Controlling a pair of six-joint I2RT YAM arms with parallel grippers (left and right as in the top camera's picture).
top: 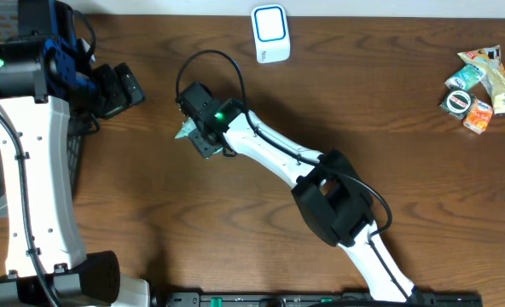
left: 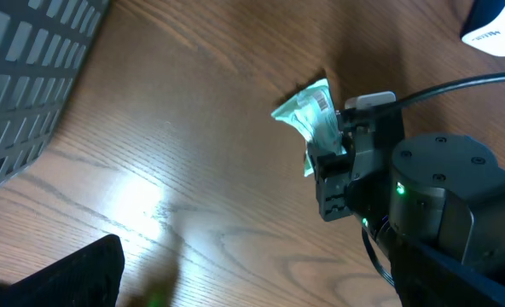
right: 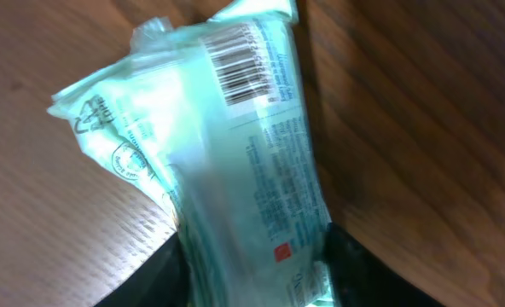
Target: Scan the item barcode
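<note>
Overhead, we saw the right arm reaching from the near edge diagonally across the wooden table [top: 389,111], its elbow bent and its wrist left of centre. The right gripper [top: 193,130] was pinching a pale green plastic packet [right: 235,170] by one end, so the rest of it stuck out past the fingertips, just above the wood. In the right wrist view the packet ran between the two dark fingers [right: 363,273], and its barcode [right: 240,68] sat near the far end, facing that camera. The left arm stood at the table's left side with its wrist turned toward the centre. The left gripper [top: 126,88] was spread wide with nothing between its jaws. The white barcode scanner [top: 270,34] with its blue-edged face stood at the far edge, well apart from the packet. A small pile of wrapped snacks [top: 481,81] lay at the far right. A grey slatted basket [left: 22,85] sat by the left arm, and we could not tell what it held.
</note>
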